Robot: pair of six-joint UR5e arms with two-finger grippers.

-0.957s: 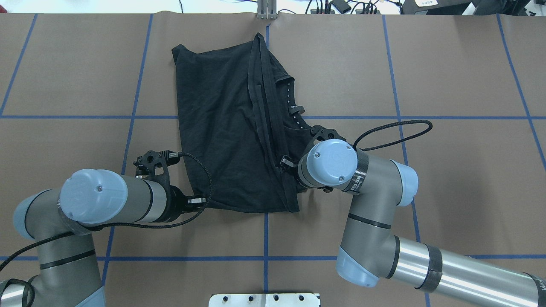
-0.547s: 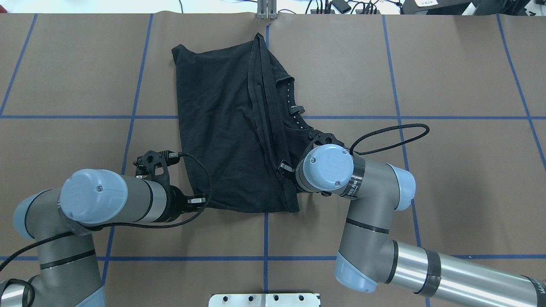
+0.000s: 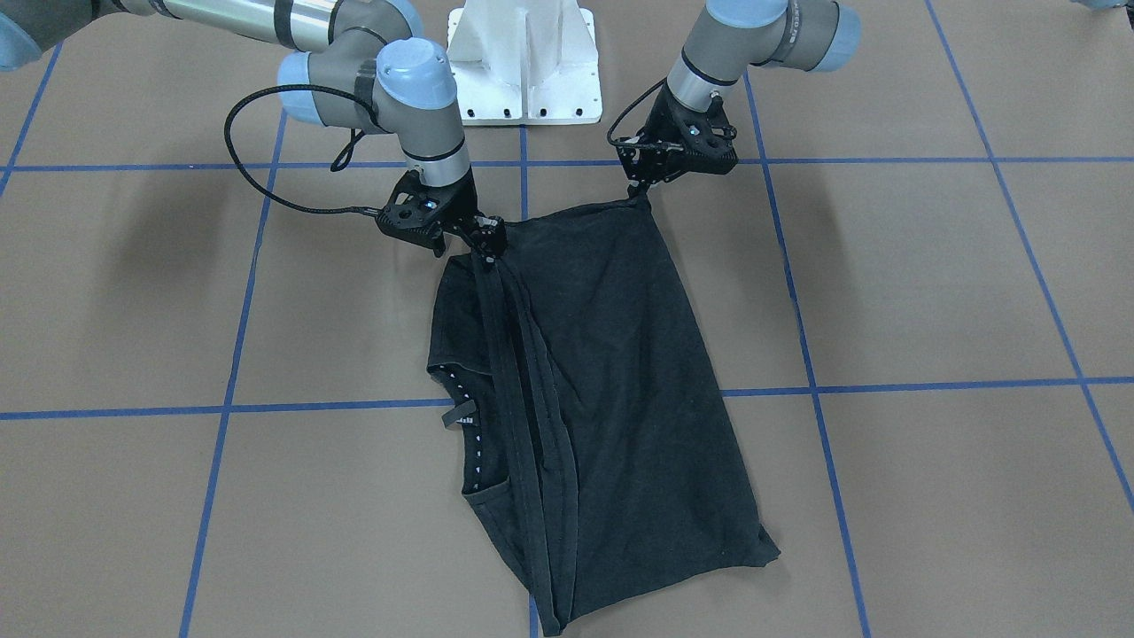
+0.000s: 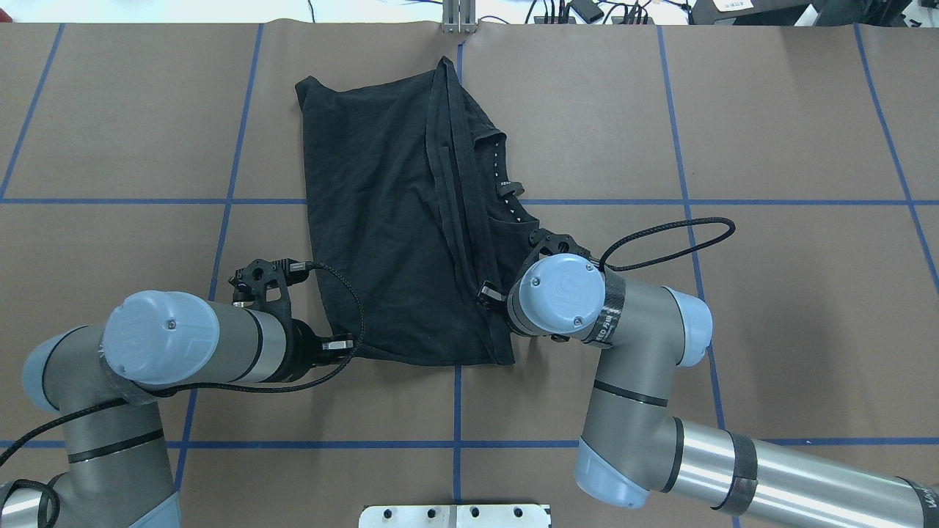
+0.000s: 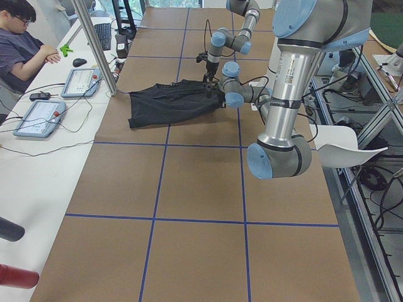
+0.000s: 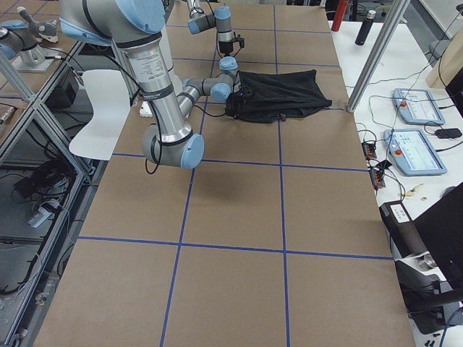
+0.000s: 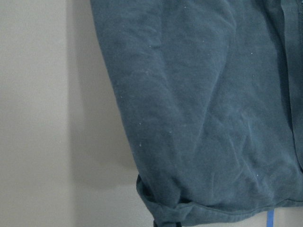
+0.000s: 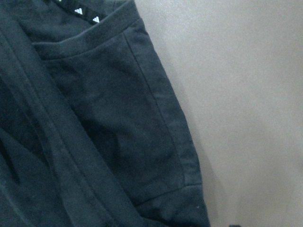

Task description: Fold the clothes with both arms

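Brown table (image 4: 770, 110) | black T-shirt (image 4: 381, 220) | left pincer (image 3: 640, 188), right pincer (image 3: 486, 245) grips unclear

Place: we take this for a robotics lab.
Robots: we see a left arm (image 4: 161, 337) and a right arm (image 4: 645, 411) on either side of a bolted white pedestal (image 3: 524, 62).
Table: we find a brown cover (image 4: 770, 132) gridded with blue tape (image 4: 455, 444).
Frame: we note aluminium posts (image 5: 94, 47) at the table's edge.
Controls: we count two wired control pendants (image 5: 39, 117) on a white side bench (image 5: 38, 176), near a keyboard (image 5: 102, 36) and a mouse (image 5: 79, 61).
People: we see a person (image 5: 22, 44) seated at that bench.
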